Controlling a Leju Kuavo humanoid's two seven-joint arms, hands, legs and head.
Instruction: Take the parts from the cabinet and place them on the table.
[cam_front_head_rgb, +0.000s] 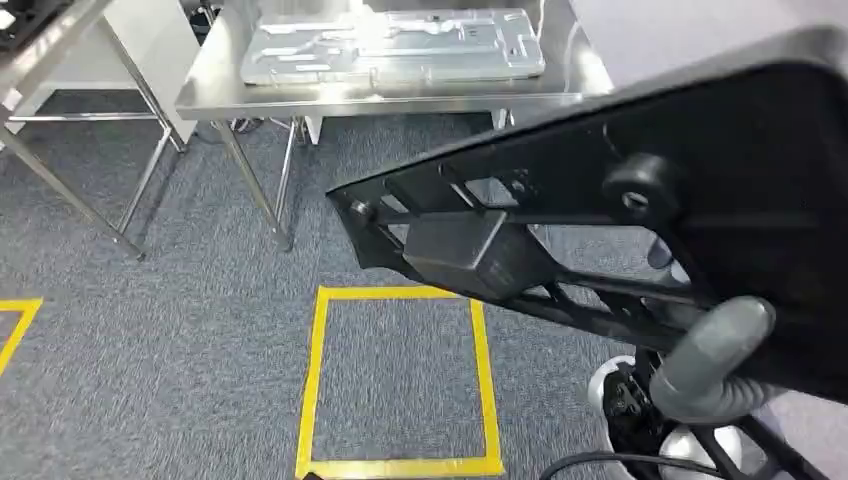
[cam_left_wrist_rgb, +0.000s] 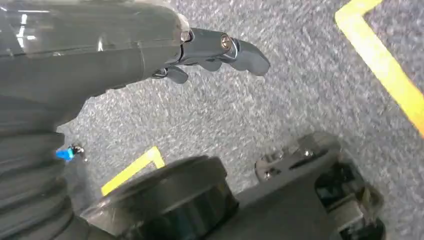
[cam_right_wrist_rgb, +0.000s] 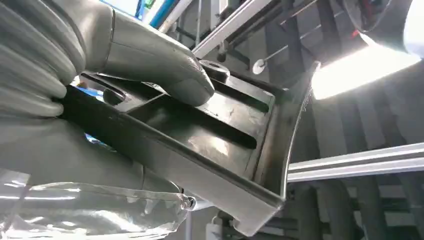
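Short of the steel desk (cam_front_head_rgb: 400, 95), the black part (cam_front_head_rgb: 600, 220) is already out of the cabinet and carried in the right hand (cam_front_head_rgb: 715, 360), thumb clamped over its edge; placing it on the desk looks still to do. It's a flat black ribbed plastic frame with slots and a boxy lug, tilted, above the yellow-taped floor square (cam_front_head_rgb: 398, 380) just before the desk. Left hand (cam_left_wrist_rgb: 215, 50) hangs over carpet, fingers loosely spread, holding nothing.

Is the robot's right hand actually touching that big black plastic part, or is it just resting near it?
Touching. In the right wrist view the right hand presses its grey thumb flat on the black part; the head view shows the thumb wrapped over the part's edge too.
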